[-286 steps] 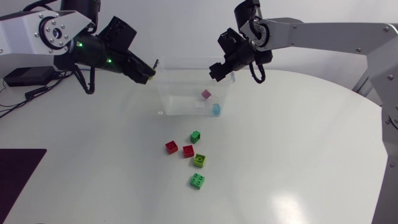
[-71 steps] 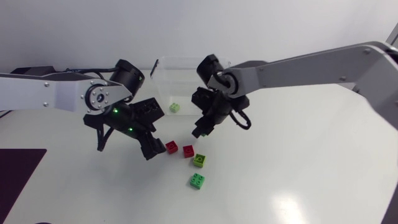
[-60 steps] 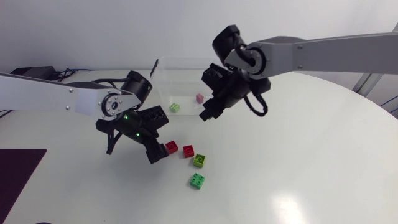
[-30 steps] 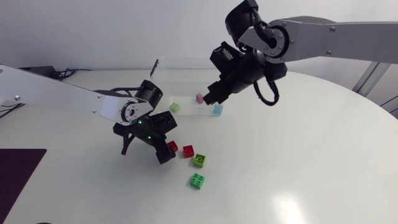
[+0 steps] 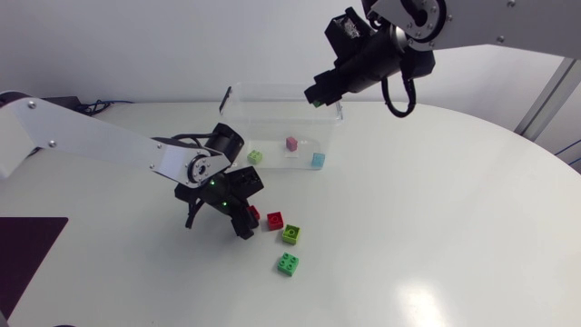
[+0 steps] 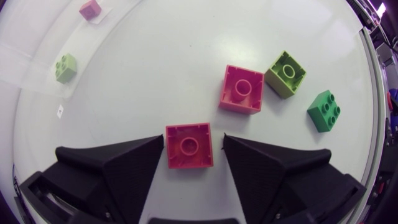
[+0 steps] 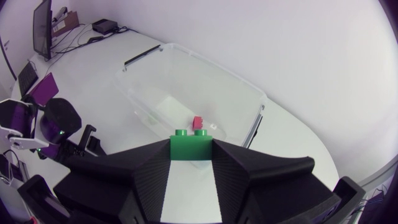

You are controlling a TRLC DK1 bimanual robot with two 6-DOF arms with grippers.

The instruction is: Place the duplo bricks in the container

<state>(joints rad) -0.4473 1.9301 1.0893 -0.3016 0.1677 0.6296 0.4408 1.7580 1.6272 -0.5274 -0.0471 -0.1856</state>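
Observation:
My left gripper is down on the table in front of the clear container. A red brick lies between its fingers, which stand close on both sides, with a thin gap still showing on one side. My right gripper hangs above the container's far right rim, shut on a dark green brick. Ahead of the left gripper lie a second red brick, a lime brick and a green brick. Inside the container are a light green brick, a pink brick and a light blue brick.
The loose bricks lie in a small cluster just in front of the container. A dark mat covers the table's front left corner. White tabletop stretches to the right and front of the bricks.
My left gripper has come down around the red brick and its fingers have narrowed. My right arm has carried the dark green brick up and back, over the container's far rim.

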